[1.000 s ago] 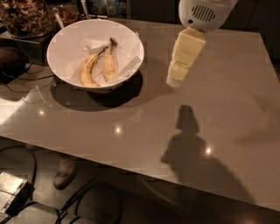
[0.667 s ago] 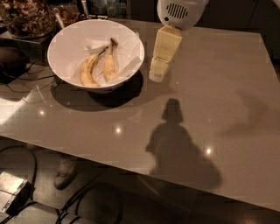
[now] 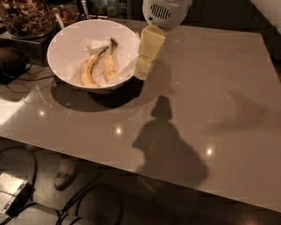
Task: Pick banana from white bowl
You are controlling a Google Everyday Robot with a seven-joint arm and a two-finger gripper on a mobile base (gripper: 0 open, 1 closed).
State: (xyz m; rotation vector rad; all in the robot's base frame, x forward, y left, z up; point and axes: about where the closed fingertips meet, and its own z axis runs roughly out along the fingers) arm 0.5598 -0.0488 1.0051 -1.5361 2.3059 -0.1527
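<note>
Tabletop — tool overlaps rim of white bowl.

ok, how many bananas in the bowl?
2. Both lie on the paper in the white bowl: the thin curved banana on the left, the straighter banana right of it. None looks hidden. The hand hovers by the bowl's right rim.

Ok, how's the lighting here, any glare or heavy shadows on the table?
Camera view: dim overall; small glints dot the glossy table; the arm throws a dark shadow mid-table; the tool hangs beside the white bowl, at its right rim, above the bowl's own shadow; the banana is well lit.
</note>
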